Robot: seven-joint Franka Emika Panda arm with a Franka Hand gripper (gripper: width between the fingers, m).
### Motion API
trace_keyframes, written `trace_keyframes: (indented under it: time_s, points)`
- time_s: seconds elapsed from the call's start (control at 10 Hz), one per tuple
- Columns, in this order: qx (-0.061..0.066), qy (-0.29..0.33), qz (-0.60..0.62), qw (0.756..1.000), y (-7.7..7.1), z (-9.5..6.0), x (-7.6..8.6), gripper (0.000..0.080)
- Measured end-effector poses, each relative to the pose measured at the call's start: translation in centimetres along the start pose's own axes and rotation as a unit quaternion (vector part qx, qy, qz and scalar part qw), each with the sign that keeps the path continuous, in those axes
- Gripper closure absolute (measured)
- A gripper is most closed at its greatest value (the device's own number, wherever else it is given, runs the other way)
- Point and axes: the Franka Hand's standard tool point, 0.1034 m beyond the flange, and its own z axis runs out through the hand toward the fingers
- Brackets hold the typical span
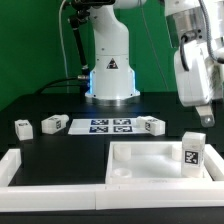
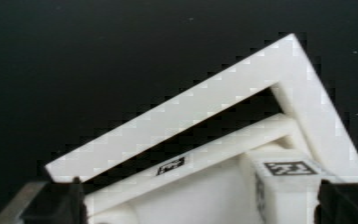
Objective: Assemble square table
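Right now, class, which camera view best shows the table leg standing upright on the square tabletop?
The exterior view. The leg appears whole there, upright at the tabletop's corner on the exterior view's right, with its tag facing the camera. The wrist view shows only a tagged part of what seems the same leg, cropped near the frame edge.

Black table (image 1: 40, 100): slab (image 1: 150, 172), legs (image 1: 52, 124) (tagged), marker board (image 1: 108, 125)

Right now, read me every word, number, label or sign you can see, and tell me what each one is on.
No words or numbers can be read anywhere.
Robot base: a triangular sign, its symbol too small to read.
Marker board: black-and-white tag patterns only, no text.
Legs: black-and-white tag patterns only, no text.
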Motion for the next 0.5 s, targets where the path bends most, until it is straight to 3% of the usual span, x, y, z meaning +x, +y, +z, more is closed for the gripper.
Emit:
trace_keyframes:
  time_s: [0.2,0.5]
  points:
    - [-0.012,0.006,-0.074,0.997,1.63,-0.81,0.68,0.0151]
    - [-0.013,0.006,-0.186,0.982,1.59,-0.69,0.77,0.0151]
